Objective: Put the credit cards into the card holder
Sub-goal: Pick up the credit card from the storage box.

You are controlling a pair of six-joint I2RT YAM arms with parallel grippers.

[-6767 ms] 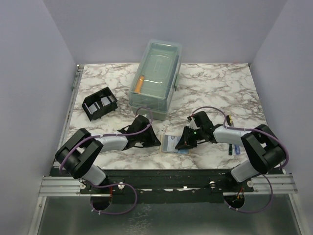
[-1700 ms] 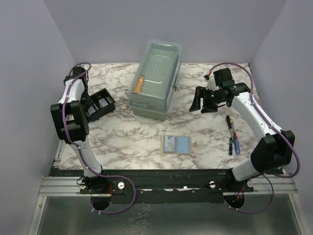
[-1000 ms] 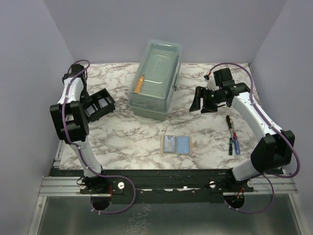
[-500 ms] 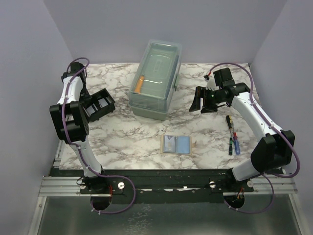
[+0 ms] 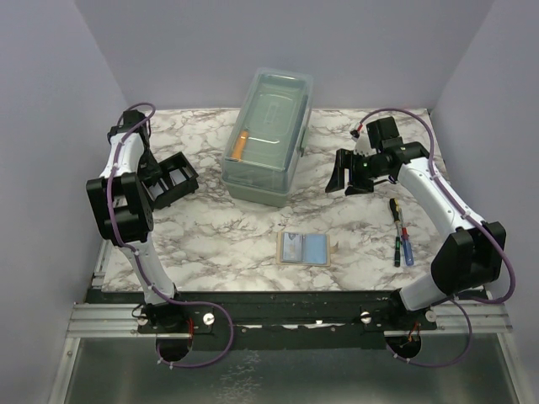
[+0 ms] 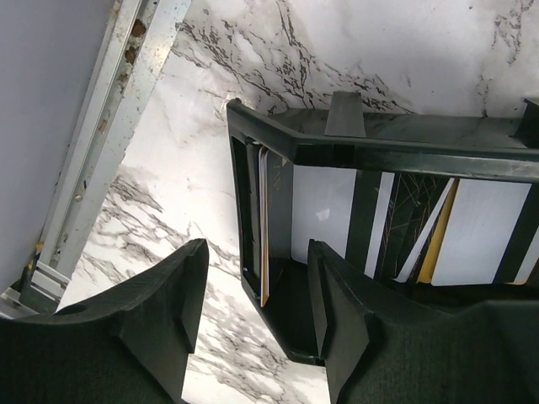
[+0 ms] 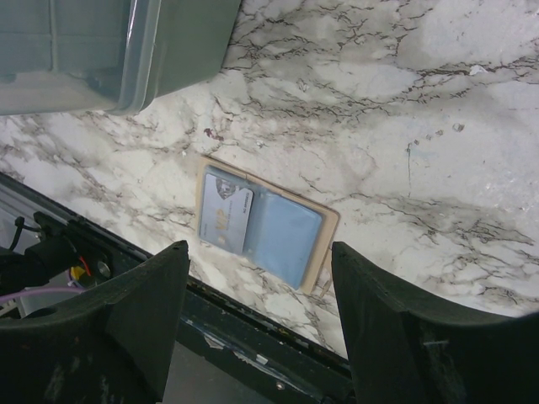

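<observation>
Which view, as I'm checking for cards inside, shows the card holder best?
Right wrist: the card holder lies open, a card in its left side. Top view shows it small; left wrist misses it.

At the far left of the table, black compartment box, with one card standing on edge in an end slot. To its right, at far centre, lidded box. Near the front edge at centre, open card holder with one card in its left side, with screwdrivers well apart to the right.
</observation>
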